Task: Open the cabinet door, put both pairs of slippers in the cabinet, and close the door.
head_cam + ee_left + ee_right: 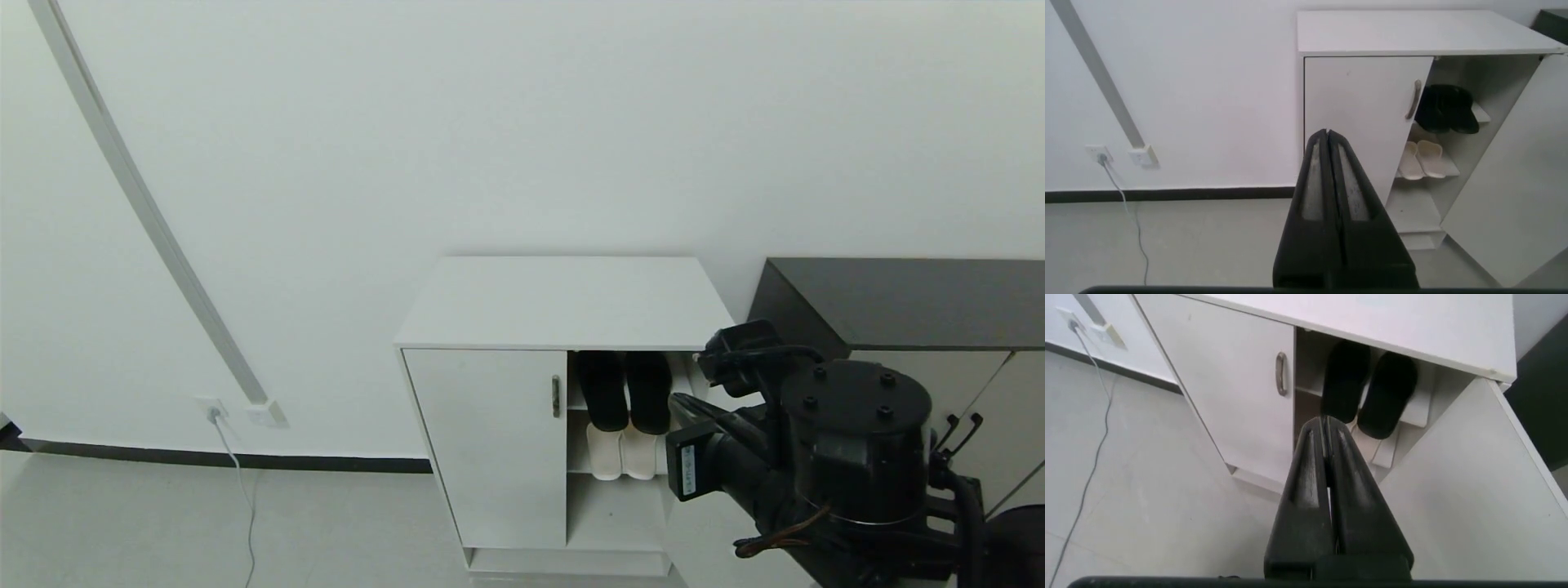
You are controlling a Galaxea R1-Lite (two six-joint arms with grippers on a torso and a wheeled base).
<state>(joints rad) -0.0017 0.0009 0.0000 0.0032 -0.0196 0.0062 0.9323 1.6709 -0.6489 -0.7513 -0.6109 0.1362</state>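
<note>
Slippers are stowed in the cabinet (563, 302): black pair (624, 392) on the upper shelf, white pair (622, 453) on the shelf below. The door (1470, 482) is swung wide open. Left gripper (1328, 135) and right gripper (1327, 425) are pressed together, empty. Risk: the door may be blocked by overhanging slipper ends and left ajar, or glanced off by a closed-finger push.
</note>
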